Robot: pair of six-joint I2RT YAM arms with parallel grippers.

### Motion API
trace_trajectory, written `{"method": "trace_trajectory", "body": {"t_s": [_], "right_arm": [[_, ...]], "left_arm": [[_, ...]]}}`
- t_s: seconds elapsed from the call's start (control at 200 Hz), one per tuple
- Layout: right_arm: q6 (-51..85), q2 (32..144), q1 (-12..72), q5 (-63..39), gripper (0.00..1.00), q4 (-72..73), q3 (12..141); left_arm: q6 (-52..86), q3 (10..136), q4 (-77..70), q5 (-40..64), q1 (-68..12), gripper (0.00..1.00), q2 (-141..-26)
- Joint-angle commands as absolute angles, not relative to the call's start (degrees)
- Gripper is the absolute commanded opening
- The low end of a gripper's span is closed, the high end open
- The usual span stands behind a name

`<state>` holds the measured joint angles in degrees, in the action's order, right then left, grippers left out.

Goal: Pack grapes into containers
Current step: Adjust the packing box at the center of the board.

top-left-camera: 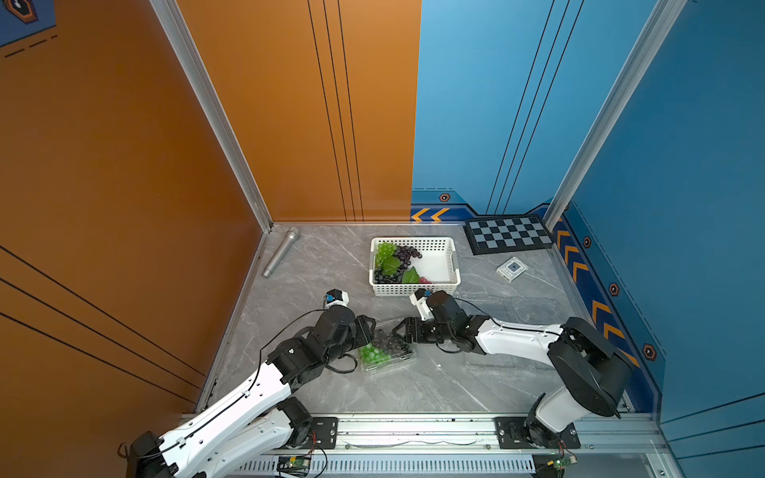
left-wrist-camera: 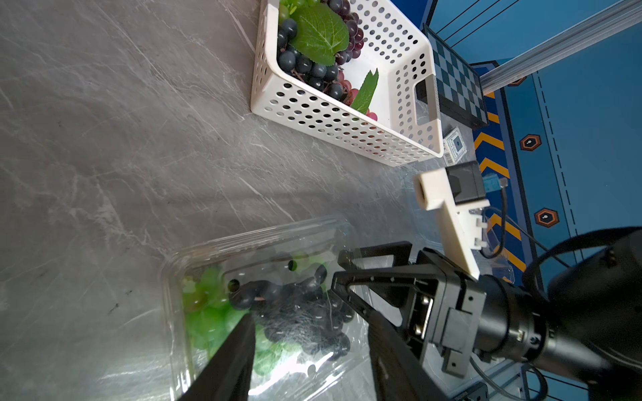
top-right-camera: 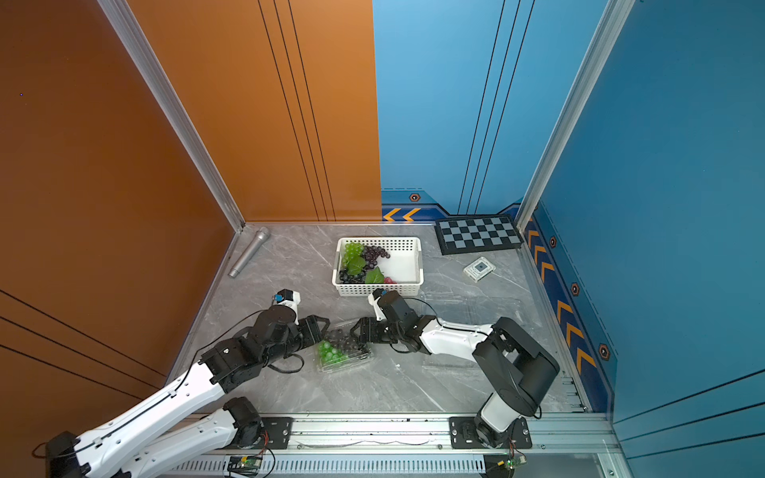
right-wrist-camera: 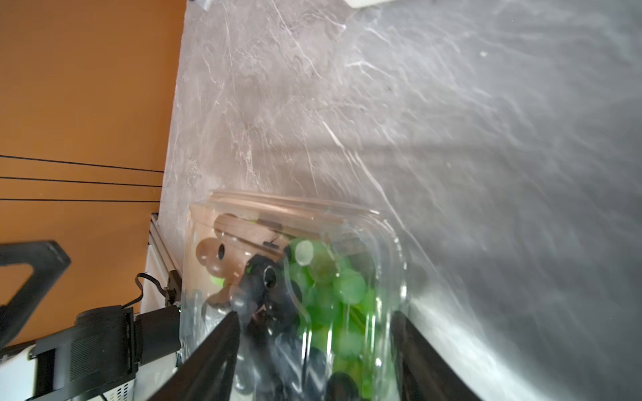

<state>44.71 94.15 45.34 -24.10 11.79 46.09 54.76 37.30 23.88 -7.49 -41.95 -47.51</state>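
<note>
Grey marbled bench (top-left-camera: pixel 414 385), orange and blue walls (top-left-camera: pixel 124 165), basket (top-left-camera: pixel 414 287) of grapes (top-left-camera: pixel 403 252) near back edge, clear container (top-left-camera: pixel 397 362) mid-bench — green and dark grapes (top-left-camera: pixel 370 351) inside, left gripper (top-left-camera: pixel 370 337) and right gripper (top-left-camera: pixel 397 333) jaws astride it — grip unclear.

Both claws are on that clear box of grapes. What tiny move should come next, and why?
Probably push both down to snap the lid shut. The left gripper and right gripper sit open over opposite ends of the container, the lid already lies over the green and dark grapes, and I cannot tell that it has latched.
</note>
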Motion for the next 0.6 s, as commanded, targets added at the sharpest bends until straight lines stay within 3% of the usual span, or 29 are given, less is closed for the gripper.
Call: {"method": "trace_trajectory", "body": {"t_s": [0.0,0.34,0.435,0.596], "right_arm": [[43.40,97.20,44.06,-28.95,0.68,17.39,49.06],[41.82,86.61,38.67,-29.12,0.67,13.76,40.61],[42.25,82.46,38.50,-28.83,0.62,12.65,37.04],[45.01,79.13,39.43,-29.35,0.45,15.16,32.16]], "left_arm": [[53.09,38.93,25.13,-8.02,-41.57,0.54,-48.80],[51.78,38.77,19.35,-2.81,-42.22,0.56,-55.15],[51.35,38.83,17.77,-2.26,-42.81,0.56,-57.04],[50.63,39.45,15.96,-2.48,-44.14,0.55,-60.78]]}}
